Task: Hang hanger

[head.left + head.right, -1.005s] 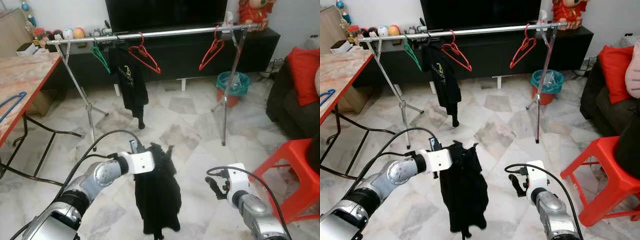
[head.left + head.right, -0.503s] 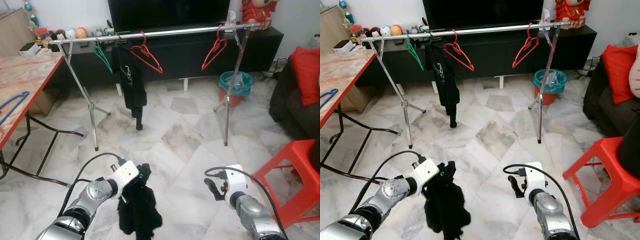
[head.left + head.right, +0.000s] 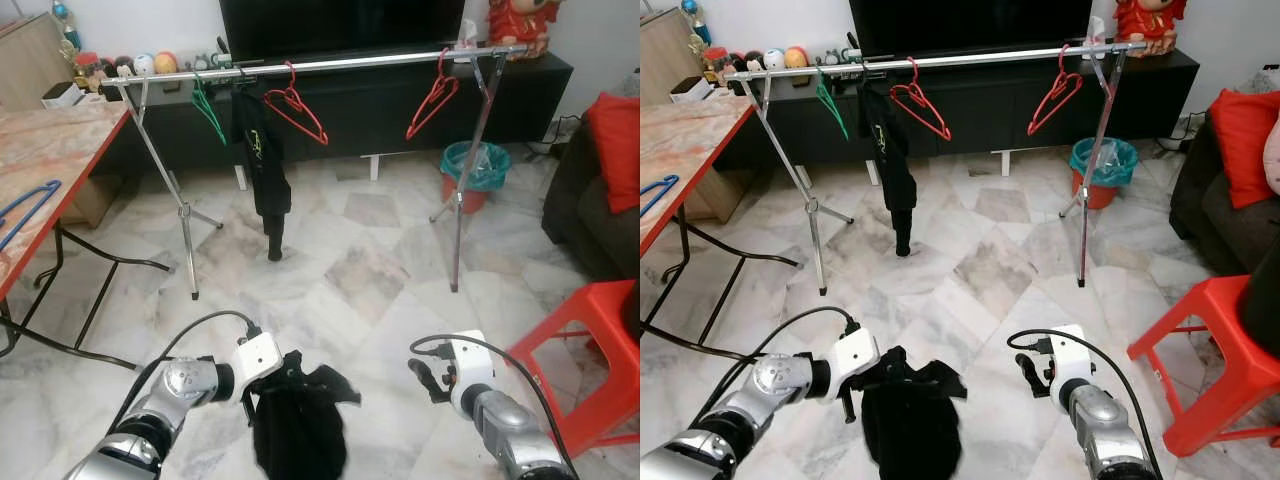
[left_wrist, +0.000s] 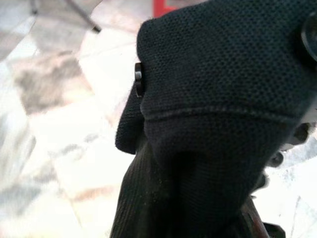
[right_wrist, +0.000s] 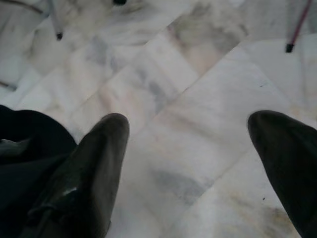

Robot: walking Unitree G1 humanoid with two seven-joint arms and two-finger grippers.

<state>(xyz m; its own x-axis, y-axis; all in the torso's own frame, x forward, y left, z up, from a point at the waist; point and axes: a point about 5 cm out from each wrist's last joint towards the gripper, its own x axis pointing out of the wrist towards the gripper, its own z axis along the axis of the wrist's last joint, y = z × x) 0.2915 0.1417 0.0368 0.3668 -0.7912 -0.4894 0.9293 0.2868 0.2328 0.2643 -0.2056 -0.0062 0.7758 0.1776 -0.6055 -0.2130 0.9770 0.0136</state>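
**Low over the marble floor, a dark garment awaits its rail**

Nearest the robot, the left end effector [image 3: 262, 372] hangs close above the pale marble floor [image 3: 360, 260], pinching the bunched black knit garment [image 3: 297, 425] by its collar; the left wrist view shows the cloth draped thickly over the fingers, so any hanger inside it is hidden. The right end effector [image 3: 1036, 376] hovers beside it, apart from the cloth, its two black fingers [image 5: 94, 163] spread wide and holding nothing.

Further off to the right stands a red plastic stool [image 3: 580, 340], and to the left a red-edged bench [image 3: 50, 160] bearing a blue wire hanger [image 3: 25, 205]. Beyond, the long silver clothes rail [image 3: 330, 65] carries a green hanger [image 3: 207, 108], a hanging black shirt [image 3: 262, 160] and two red hangers [image 3: 296, 104], with bare rail between them.

To hang it well, the left arm should lift high enough that the hem leaves the floor, walk close, and aim the hook at the open stretch between the red hangers.

Compared with half a second ago, the garment has fanned wider and the left arm sits slightly further forward; a second ago it was held much higher.
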